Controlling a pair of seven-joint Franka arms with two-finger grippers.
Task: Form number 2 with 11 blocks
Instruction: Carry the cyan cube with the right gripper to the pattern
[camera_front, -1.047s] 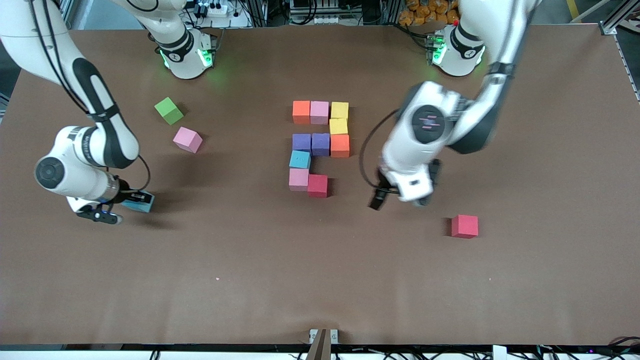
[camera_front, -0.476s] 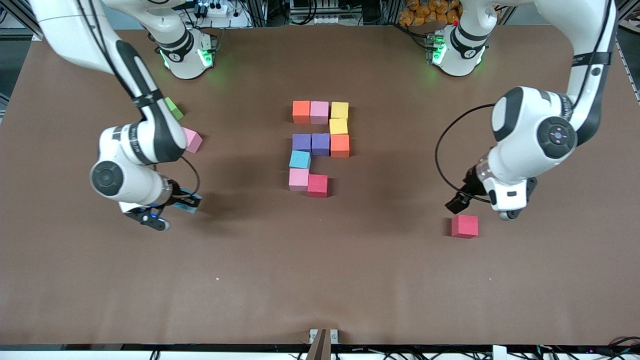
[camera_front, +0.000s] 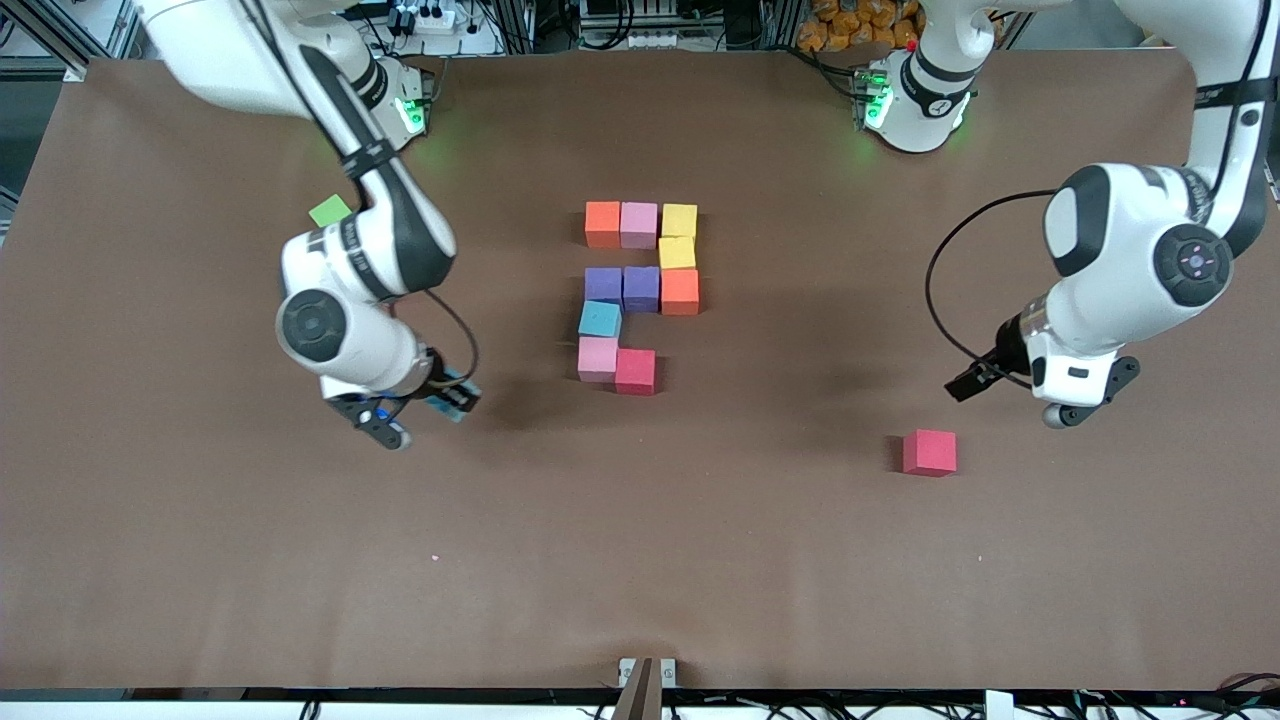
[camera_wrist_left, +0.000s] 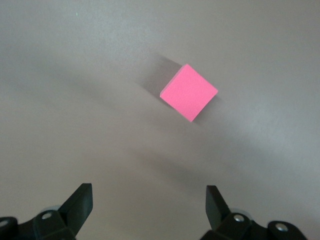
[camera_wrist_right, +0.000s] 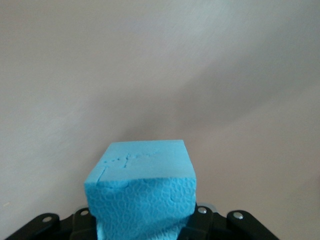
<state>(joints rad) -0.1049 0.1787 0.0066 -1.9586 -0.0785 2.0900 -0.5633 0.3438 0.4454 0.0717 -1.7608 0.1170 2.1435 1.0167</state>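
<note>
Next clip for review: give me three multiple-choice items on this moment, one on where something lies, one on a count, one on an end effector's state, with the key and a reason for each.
1. Where does the lone red foam cube lie?
A. touching the digit
B. apart, toward the left arm's end of the table
C. on the green cube

2. How many coloured foam cubes make up the unfinished digit 2 now?
A. ten
B. seven
C. eleven

3. What is the right end effector doing?
A. open over bare table
B. shut on a yellow cube
C. shut on a light blue foam cube

Key: 1 B, bare table surrounds it, near the open left end effector. 2 A, three, one, three, one and two down its rows in the front view. 3 C, the right wrist view shows the cube clamped between its fingers.
</note>
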